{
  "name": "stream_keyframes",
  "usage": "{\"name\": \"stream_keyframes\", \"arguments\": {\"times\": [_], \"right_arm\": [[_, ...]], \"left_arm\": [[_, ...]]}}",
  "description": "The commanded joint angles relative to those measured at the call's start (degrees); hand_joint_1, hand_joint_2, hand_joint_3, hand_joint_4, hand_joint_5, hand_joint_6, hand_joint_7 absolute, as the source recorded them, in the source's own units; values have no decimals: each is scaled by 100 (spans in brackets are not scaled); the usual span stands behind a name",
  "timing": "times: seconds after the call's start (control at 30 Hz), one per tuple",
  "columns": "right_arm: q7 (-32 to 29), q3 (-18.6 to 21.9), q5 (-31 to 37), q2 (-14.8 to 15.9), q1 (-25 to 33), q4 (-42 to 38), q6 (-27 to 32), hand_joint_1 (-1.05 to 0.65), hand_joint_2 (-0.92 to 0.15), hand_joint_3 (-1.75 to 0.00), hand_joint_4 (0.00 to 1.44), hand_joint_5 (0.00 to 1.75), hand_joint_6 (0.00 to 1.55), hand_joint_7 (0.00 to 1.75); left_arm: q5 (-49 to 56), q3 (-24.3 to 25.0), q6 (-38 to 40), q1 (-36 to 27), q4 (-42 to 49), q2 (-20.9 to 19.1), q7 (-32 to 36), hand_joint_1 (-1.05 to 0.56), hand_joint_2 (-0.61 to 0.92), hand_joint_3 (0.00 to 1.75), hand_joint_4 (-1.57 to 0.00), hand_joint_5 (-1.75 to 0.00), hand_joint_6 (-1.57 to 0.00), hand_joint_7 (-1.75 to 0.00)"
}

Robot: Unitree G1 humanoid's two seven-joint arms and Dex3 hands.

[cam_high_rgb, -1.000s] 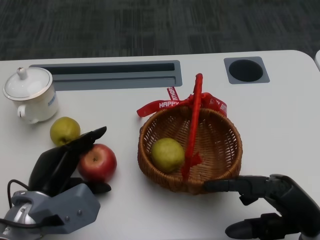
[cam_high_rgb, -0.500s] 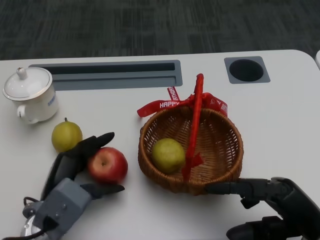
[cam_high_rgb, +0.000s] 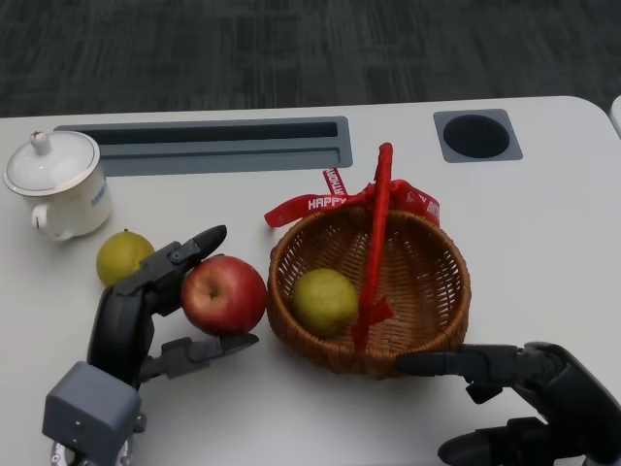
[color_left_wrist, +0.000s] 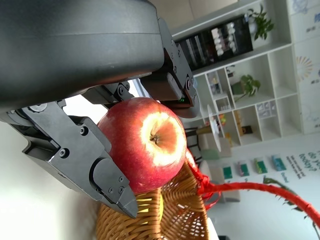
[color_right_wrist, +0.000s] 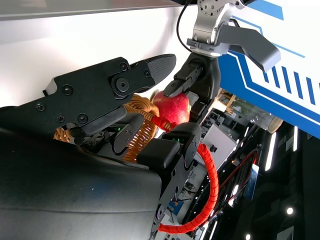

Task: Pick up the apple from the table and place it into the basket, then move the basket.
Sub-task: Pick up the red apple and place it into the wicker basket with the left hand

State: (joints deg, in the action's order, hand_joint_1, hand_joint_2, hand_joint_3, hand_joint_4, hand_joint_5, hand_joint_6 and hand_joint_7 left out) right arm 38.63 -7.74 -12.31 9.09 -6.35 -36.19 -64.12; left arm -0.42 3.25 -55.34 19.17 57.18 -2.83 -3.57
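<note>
**Apple in the left hand, just beside the basket**

At the far left a white lidded cup (cam_high_rgb: 56, 186) stands, with a green pear (cam_high_rgb: 123, 255) near it. The left hand (cam_high_rgb: 146, 311) grips the red apple (cam_high_rgb: 224, 294) between its upper fingers and thumb, right beside the basket (cam_high_rgb: 427, 320) rim. A second pear (cam_high_rgb: 324, 299) lies inside, under the red handle (cam_high_rgb: 376, 243). The right hand (cam_high_rgb: 514, 388) rests by the basket's near edge, fingers apart, holding nothing; its lower part is cut off by the frame.
</note>
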Motion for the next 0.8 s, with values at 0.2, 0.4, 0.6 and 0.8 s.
{"name": "stream_keyframes", "arguments": {"times": [0.2, 0.4, 0.6, 0.8], "right_arm": [[-63, 46, 15, 53, -15, 12, 9, -50, -86, -1, 81, 0, 74, 0], [-52, 16, 28, 76, 23, 112, 85, -50, -87, -1, 80, 0, 74, 0], [-61, -1, 37, 57, 60, 156, 95, -51, -88, 0, 80, 0, 75, 0], [-134, -6, 150, 83, 160, 317, 162, -51, -88, 0, 80, 0, 74, 0]], "left_arm": [[647, 130, -415, -119, -910, 17, 822, -7, 82, 0, -126, -7, -109, -2], [1001, 139, -493, -152, -1731, 61, 1173, -6, 82, 0, -126, -5, -110, -1], [1190, 57, -413, -83, -2198, 139, 1263, -9, 81, 0, -127, -5, -111, -1], [1098, -206, -301, 119, -2105, 234, 1046, -7, 81, 0, -129, -4, -112, -1]]}}
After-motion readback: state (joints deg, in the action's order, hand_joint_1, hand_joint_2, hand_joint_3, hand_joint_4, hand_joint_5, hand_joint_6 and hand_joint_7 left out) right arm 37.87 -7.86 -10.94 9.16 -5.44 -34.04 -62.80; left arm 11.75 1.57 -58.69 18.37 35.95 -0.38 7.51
